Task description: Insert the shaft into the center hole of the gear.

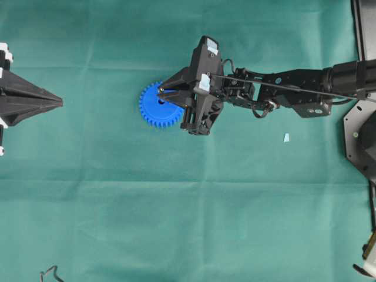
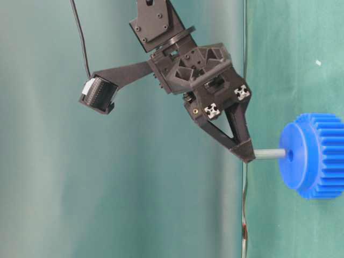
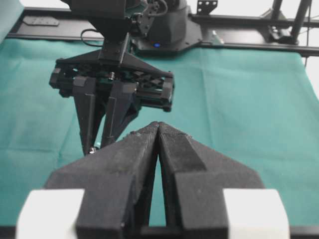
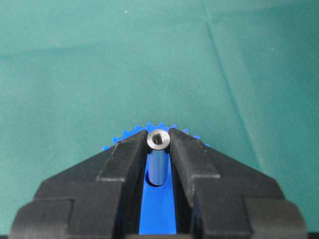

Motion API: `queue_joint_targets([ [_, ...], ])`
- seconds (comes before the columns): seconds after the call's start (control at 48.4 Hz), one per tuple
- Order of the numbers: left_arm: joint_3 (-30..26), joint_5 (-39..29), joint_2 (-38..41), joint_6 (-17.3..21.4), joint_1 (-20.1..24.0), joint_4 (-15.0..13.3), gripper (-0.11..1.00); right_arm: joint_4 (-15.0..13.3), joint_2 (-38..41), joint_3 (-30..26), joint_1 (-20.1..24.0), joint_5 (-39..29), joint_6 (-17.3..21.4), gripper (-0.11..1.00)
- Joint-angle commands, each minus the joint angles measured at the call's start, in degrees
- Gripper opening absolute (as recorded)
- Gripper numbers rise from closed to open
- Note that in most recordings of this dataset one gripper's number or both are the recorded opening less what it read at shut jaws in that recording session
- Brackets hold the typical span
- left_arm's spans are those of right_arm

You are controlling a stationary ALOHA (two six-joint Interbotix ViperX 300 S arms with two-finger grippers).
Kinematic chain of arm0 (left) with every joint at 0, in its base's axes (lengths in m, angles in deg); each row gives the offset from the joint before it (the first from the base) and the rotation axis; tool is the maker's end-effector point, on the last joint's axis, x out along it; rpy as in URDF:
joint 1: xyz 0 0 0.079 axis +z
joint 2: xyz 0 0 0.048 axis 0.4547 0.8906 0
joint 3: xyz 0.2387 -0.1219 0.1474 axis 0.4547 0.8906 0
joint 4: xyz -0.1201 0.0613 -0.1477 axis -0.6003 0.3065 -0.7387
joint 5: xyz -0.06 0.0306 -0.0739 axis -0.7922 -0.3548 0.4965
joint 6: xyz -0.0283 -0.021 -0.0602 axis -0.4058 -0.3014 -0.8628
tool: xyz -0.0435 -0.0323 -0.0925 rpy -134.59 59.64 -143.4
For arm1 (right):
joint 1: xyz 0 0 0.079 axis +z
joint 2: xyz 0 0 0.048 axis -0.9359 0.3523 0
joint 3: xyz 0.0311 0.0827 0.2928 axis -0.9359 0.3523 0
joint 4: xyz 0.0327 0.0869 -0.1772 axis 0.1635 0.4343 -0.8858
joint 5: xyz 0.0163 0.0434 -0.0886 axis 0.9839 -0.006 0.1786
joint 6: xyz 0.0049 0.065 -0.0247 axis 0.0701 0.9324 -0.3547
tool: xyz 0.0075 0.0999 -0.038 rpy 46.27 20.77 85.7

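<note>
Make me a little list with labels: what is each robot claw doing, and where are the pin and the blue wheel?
right claw: shut on the shaft, above the gear
left claw: shut, holding nothing, far from the gear
shaft: held by one end, other end pointing at the center hole
center hole: not yet filled; shaft tip just short of it
gear: flat on the green cloth
small pale scrap: lying alone on the cloth

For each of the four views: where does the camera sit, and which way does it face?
Overhead: straight down on the right gripper over the gear.
Table-level: sideways, turned; the shaft tip sits near the center hole.
Left wrist: along the shut left gripper, facing the right arm.
Right wrist: along its fingers, onto shaft and gear, shared with overhead.
</note>
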State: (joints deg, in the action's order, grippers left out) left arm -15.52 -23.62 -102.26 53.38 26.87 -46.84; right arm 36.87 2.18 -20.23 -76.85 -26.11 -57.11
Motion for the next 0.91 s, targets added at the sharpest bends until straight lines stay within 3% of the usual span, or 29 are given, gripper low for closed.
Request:
queue_joint_targets([
  [0.0,-1.32,0.26,0.26,0.00,0.00,0.09,0.00,0.09,-0.88,-0.62,0.18,0.88,0.18,0.17],
  [0.889,-1.32,-0.18,0.26,-0.09,-0.09,0.18,0.00,0.35,5.89,-2.11,0.97,2.90,0.53,0.17],
])
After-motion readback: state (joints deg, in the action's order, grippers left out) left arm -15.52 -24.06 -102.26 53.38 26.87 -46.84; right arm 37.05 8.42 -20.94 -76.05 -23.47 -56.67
